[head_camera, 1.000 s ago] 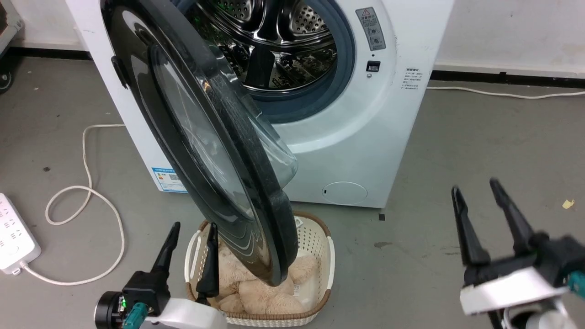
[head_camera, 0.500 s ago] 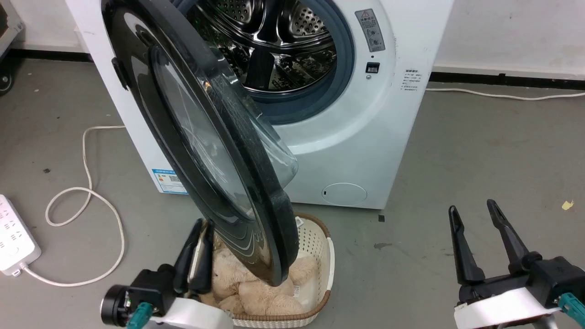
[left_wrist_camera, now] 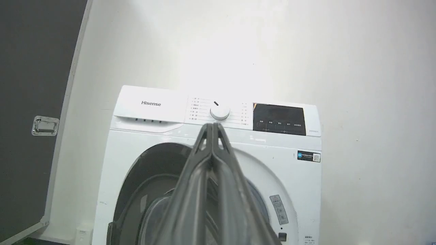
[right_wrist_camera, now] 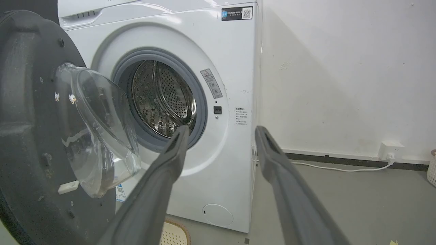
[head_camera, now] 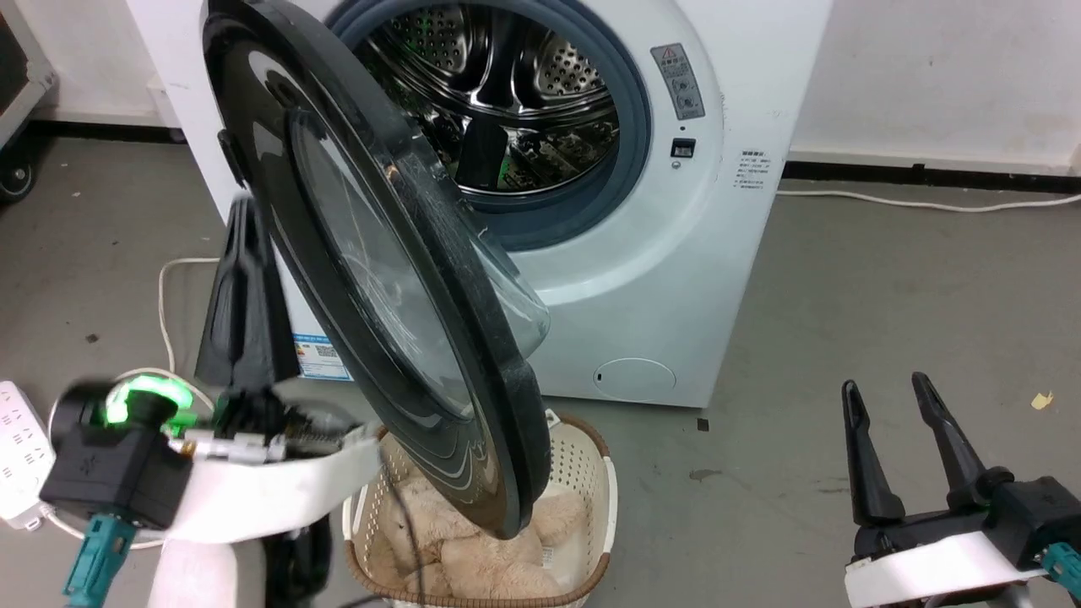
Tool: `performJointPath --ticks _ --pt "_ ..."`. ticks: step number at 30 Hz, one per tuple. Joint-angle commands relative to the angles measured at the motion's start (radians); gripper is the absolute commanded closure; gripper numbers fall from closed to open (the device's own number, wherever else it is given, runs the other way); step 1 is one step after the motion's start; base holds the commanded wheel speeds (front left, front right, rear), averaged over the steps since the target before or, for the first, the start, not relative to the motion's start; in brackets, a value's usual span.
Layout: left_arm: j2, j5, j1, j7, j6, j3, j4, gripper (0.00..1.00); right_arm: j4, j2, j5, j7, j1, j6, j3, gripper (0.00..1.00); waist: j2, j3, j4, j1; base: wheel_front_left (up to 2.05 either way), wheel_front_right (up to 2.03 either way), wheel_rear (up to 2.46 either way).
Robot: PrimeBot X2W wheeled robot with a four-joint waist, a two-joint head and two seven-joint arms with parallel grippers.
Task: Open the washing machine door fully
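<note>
Washing machine door (head_camera: 380, 279) is swung out from the white washer (head_camera: 676, 279). It's hinged on the left of the head view and stands at a slant to the camera, so the steel drum (head_camera: 507, 93) and the grey rubber ring (head_camera: 591, 211) are in plain sight. Its clear glass bowl (head_camera: 519, 295) bulges toward the drum side. The door's lower edge hangs over a white laundry basket (head_camera: 583, 473) with a brown rim and beige fluffy stuff (head_camera: 473, 566) inside.

Room-wise: grey concrete floor (head_camera: 844, 279) and a white wall (head_camera: 929, 67) with a black skirting strip. A white cable (head_camera: 929, 203) runs along the floor on the right. There's a white power strip (head_camera: 17, 447) at the far left and a white cord (head_camera: 162, 295) trailing by the washer's left side. The right wrist view also catches a wall socket (right_wrist_camera: 388, 149) low on the wall.

Left gripper (head_camera: 243, 207) is up beside the door's glossy outer face, on the hinge side, pressed flat together with nothing in between. In the left wrist view its fingers (left_wrist_camera: 197, 177) meet tip to tip in front of the control knob (left_wrist_camera: 219, 111). Can't tell whether it's touching the door or just next to it.

Right gripper (head_camera: 885, 387) sits low at the right, well apart from the washer. Its fingers are spread with an empty gap, holding nothing and touching nothing.
</note>
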Motion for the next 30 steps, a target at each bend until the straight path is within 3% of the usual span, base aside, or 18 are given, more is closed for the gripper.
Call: performJointPath --ticks 1,6,11,15,23,30 --pt "0.0 0.008 -0.024 -0.002 0.006 -0.017 -0.016 1.0 0.005 0.004 0.005 -0.003 0.012 0.001 0.003 0.0 0.0 -0.003 -0.003 0.0 0.0 0.0 0.0" --pt "0.0 0.022 -0.099 0.051 0.025 -0.12 -0.077 1.0 0.016 0.004 0.015 -0.003 0.01 0.001 0.013 0.0 0.0 -0.005 -0.016 0.0 0.0 0.0 0.0" --pt "0.0 0.008 -0.1 0.13 0.075 -0.272 -0.073 1.0 0.023 0.004 0.02 -0.003 0.007 0.001 0.013 0.0 0.0 0.001 -0.028 0.0 0.0 0.0 0.0" --pt "0.0 -0.014 -0.068 0.216 0.123 -0.365 -0.005 1.0 0.03 0.004 0.022 -0.002 0.003 0.001 0.015 0.0 0.0 0.01 -0.037 0.0 0.0 0.0 0.0" --pt "0.0 -0.095 -0.002 0.259 0.134 -0.521 0.138 1.0 0.038 0.004 0.015 -0.006 -0.004 0.001 0.008 0.0 0.0 0.044 -0.042 0.0 0.0 0.0 0.0" --pt "0.002 -0.12 0.007 0.224 0.173 -0.524 0.371 1.0 0.039 0.004 0.018 -0.011 -0.019 0.001 0.013 0.0 0.0 0.076 -0.045 0.0 0.0 0.0 0.0"
